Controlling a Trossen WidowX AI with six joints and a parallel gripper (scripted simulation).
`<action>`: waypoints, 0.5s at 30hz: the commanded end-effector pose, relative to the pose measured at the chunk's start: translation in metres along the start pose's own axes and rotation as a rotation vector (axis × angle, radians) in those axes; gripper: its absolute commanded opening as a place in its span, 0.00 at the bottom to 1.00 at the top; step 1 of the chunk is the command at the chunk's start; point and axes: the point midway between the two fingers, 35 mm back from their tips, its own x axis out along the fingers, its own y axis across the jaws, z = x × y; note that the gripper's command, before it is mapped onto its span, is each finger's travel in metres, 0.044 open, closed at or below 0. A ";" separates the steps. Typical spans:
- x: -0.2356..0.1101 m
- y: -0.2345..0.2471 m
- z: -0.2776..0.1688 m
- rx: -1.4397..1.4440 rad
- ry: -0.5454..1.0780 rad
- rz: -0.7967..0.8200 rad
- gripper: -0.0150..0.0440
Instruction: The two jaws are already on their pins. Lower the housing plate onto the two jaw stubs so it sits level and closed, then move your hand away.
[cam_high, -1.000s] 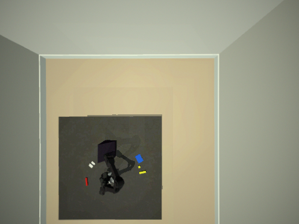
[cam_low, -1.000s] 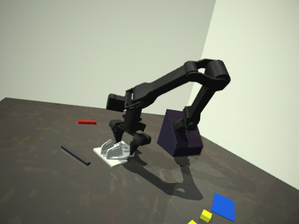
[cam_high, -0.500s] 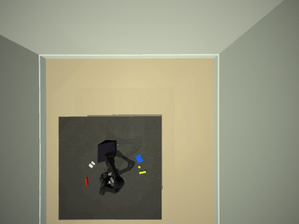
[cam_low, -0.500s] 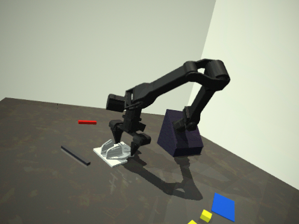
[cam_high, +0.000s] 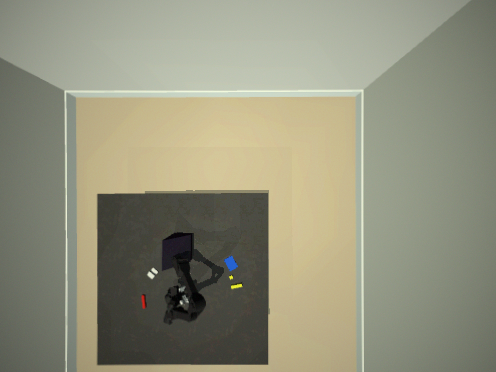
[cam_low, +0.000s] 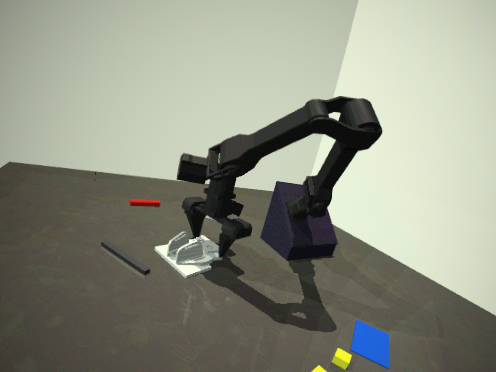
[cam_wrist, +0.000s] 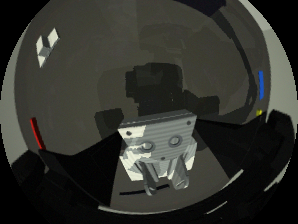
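Note:
The grey housing plate (cam_wrist: 161, 134) lies over the rear of the two jaws, with round pin ends showing in two of its holes. The jaws (cam_low: 192, 253) (cam_wrist: 150, 179) stick out from under it, above the white base (cam_low: 187, 272) (cam_wrist: 129, 169). The plate looks roughly flat; whether it is fully seated cannot be told, as the fingers partly hide it in the exterior view. My gripper (cam_low: 209, 245) (cam_wrist: 159, 129) is open and low, with one finger on each side of the plate, holding nothing.
A dark bar (cam_low: 125, 258) lies in front of the jaws. A red bar (cam_high: 144, 301) (cam_low: 145, 203) (cam_wrist: 37, 133), white blocks (cam_high: 151, 274) (cam_wrist: 46, 49), a blue plate (cam_high: 231, 263) (cam_low: 370, 344) and yellow blocks (cam_high: 236, 286) (cam_low: 342, 358) lie farther off. A dark purple wedge (cam_high: 175, 250) (cam_low: 277, 225) stands by the arm.

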 end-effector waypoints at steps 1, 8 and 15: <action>-0.027 0.003 -0.004 -0.010 0.006 0.014 1.00; -0.068 0.000 -0.003 -0.015 0.003 0.012 1.00; -0.106 -0.012 0.045 -0.009 0.002 0.020 1.00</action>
